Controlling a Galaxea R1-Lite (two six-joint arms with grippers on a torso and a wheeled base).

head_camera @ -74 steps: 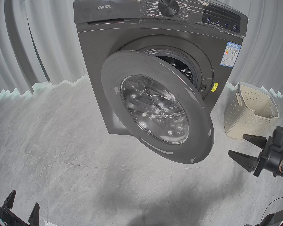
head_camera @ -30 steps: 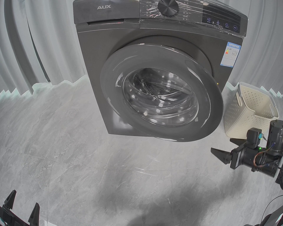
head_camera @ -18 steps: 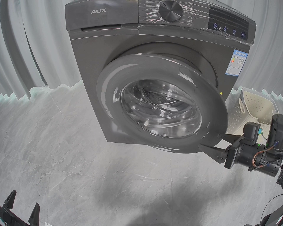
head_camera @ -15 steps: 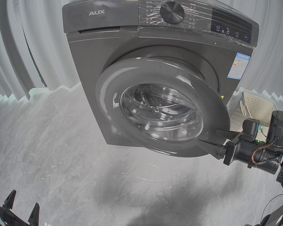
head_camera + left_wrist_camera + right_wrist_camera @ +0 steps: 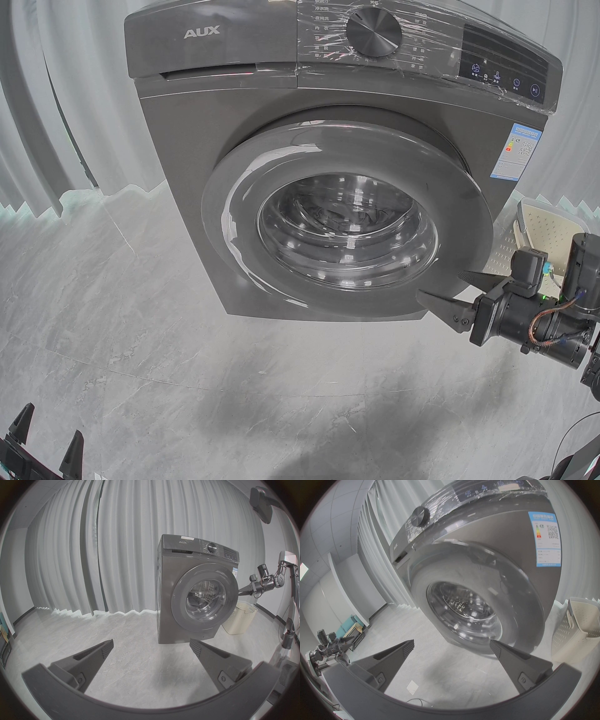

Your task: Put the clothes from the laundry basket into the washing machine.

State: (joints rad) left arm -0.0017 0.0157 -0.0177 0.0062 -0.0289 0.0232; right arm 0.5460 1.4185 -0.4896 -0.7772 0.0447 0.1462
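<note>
washing machine (image 5: 206, 125), one only, stands on the grey floor (image 5: 156, 350) with its one round glass door (image 5: 350, 147) lying against its front. right tool (image 5: 440, 284), fingers spread wide and gripping nothing, sits at the door's lower right rim; one fingertip is just beside the rim, and whether it touches cannot be told. one pale perforated laundry basket (image 5: 556, 231) stands just right of the machine, behind that tool. left tool (image 5: 53, 420), likewise spread and empty, hangs low on the left above the floor, well apart from the machine. pale curtains (image 5: 62, 94) hang behind.
</note>
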